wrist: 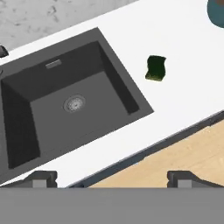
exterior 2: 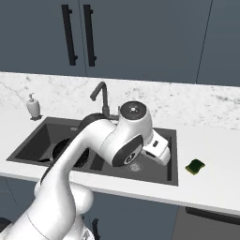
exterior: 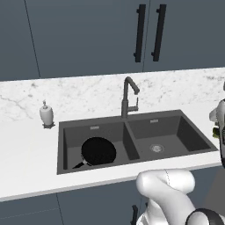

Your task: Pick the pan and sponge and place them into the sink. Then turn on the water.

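The black pan [exterior: 99, 151] lies in the left basin of the dark grey sink [exterior: 132, 141], its handle pointing to the front left. The green sponge [exterior 2: 195, 166] lies on the white counter just right of the sink [exterior 2: 172, 161]. My gripper [wrist: 113, 178] hangs above the sink's front right corner, open, with nothing between its fingertips [wrist: 41, 177]. In the hand view the sponge [wrist: 156, 68] sits beyond the right basin [wrist: 98, 94], apart from the fingers. The gooseneck faucet [exterior: 128, 94] stands behind the divider; water is out of view.
A white soap dispenser [exterior: 46, 114] stands at the sink's back left corner. A marble backsplash and dark cabinets rise behind the counter. A teal object [wrist: 216, 11] sits on the counter past the sponge. My arm [exterior 2: 101, 140] arches over the sink.
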